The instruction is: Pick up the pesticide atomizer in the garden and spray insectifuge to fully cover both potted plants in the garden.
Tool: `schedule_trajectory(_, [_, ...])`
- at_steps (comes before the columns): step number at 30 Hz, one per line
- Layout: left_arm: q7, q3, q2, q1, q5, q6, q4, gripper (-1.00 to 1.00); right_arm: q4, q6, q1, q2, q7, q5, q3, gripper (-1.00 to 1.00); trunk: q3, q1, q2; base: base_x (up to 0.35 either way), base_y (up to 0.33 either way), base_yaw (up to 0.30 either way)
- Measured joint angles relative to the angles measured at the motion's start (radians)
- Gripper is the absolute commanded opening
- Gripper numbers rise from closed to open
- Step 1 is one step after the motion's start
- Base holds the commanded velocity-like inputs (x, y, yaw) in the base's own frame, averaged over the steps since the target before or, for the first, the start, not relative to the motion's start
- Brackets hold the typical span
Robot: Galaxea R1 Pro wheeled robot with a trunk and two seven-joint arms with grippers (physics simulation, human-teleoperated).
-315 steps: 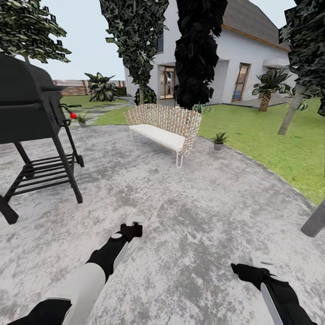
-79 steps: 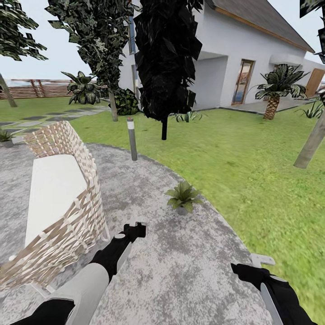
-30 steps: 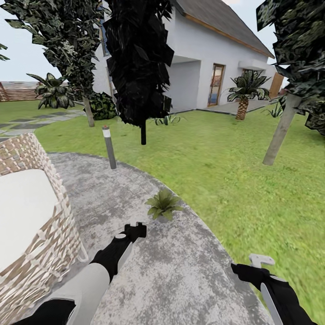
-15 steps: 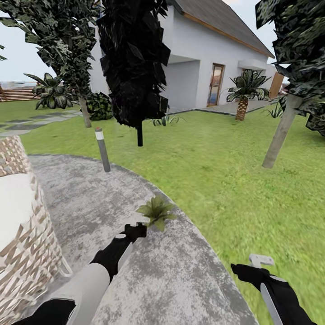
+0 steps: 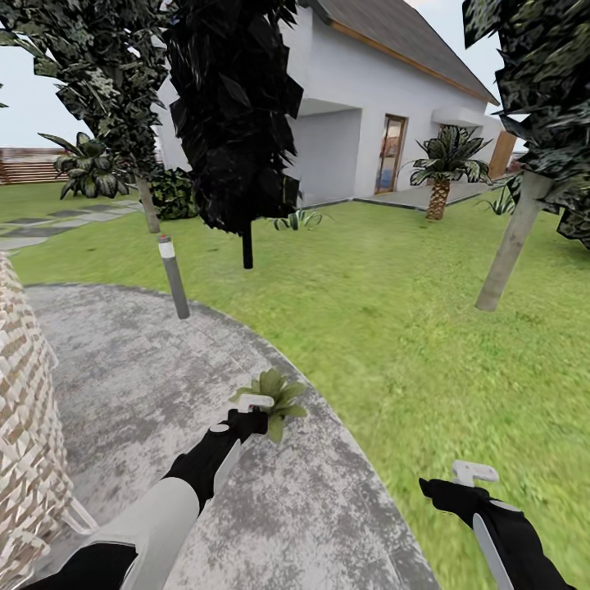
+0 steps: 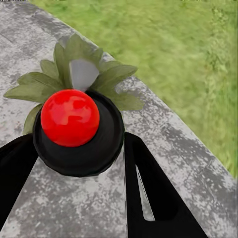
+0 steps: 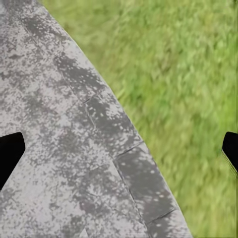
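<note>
My left gripper [image 5: 244, 419] is shut on the pesticide atomizer [image 5: 254, 401], which is black with a red top. In the left wrist view the atomizer [image 6: 70, 118] shows as a red spot on a dark round body between the two black fingers [image 6: 148, 188]. One potted plant [image 5: 275, 398], a low green rosette, stands at the patio's edge just beyond that gripper; its leaves and pale pot [image 6: 82, 74] lie right behind the atomizer. My right gripper [image 5: 469, 482] hangs open over the patio rim, holding nothing.
A wicker bench [image 5: 24, 426] stands close at the left. A grey bollard lamp [image 5: 174, 279] rises at the round patio's [image 5: 131, 360] far edge. Lawn [image 5: 393, 328] spreads to the right, with a slanted trunk [image 5: 506, 246], dark trees and a white house [image 5: 369, 123] behind.
The whole view has shifted as the camera moved: the bench slid off to the left and the potted plant now sits right by my left gripper. Both arms keep their pose.
</note>
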Motion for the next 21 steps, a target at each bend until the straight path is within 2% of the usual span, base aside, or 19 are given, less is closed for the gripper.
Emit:
schedule_trajectory(5, [-0.001, 0.001, 0.001, 0.0, 0.0, 0.0, 0.0, -1.0, 0.001, -0.001, 0.0, 0.0, -0.002, 0.004, 0.001, 1.0, 0.0, 0.0, 0.0, 0.14, -0.061, 0.0])
schedule_trajectory(21, [-0.001, 0.0, 0.005, 0.0, -0.001, 0.002, 0.0, -1.0, 0.001, -0.002, 0.0, 0.0, 0.0, 0.008, 0.002, 1.0, 0.0, 0.001, 0.0, 0.006, -0.002, 0.0])
